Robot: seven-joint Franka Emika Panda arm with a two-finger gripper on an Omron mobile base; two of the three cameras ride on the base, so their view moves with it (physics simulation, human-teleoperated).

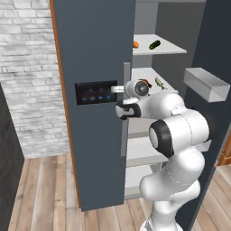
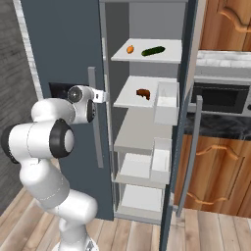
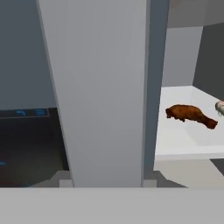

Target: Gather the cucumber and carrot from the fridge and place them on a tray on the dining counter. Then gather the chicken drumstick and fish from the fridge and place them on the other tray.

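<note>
While the end effector (image 1: 118,89) stood clamped on the fridge handle (image 1: 126,108), the cucumber (image 1: 154,44) lay above and beyond it, slantwise.

In the hand view, the fridge door handle (image 3: 105,87) is running out past the top edge, and the fish (image 3: 220,107) is showing only as a sliver at the right edge. In the left base view, the robot's hand is covering most of the chicken drumstick (image 1: 145,83), and the carrot (image 1: 136,44) is peeking out partly from behind the door edge. The gripper (image 2: 104,96) is sitting against the handle, its fingertips too small to be making out clearly.
</note>
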